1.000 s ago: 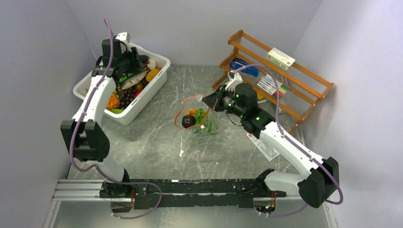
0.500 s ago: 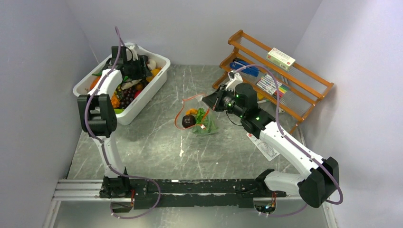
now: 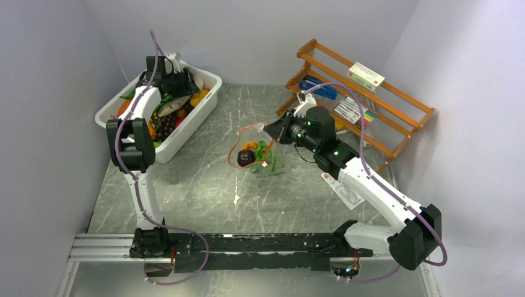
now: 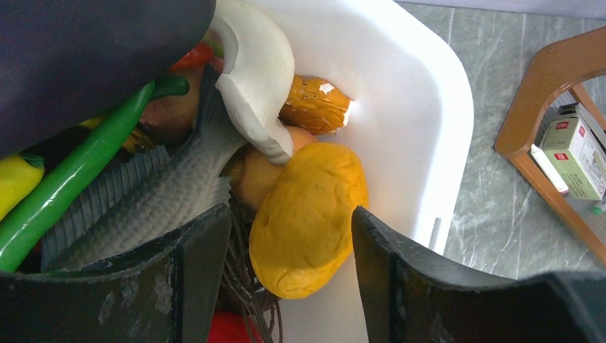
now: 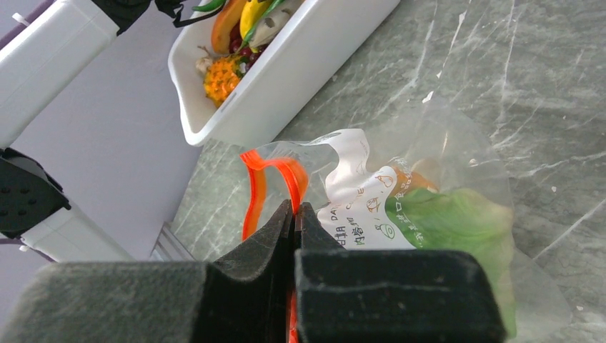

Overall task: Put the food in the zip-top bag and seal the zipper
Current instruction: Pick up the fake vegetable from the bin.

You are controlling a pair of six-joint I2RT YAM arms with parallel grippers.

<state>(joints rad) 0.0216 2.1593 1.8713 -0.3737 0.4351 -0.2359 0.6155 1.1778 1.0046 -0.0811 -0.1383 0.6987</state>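
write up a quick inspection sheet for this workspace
surface: grey marbled table, a few white scraps
job's things: zip-top bag lying mid-table, mouth open; lettuce and an orange piece inside, dark purple piece at the mouth; more food in the white bin
clutter: wooden rack holding a box and pens; printed leaflet
grippers: left gripper, jaws open, over a yellow fruit in the bin; right gripper shut on the zipper
cables: purple cables along both arms, clear of the bag
surroundings: plain pale walls
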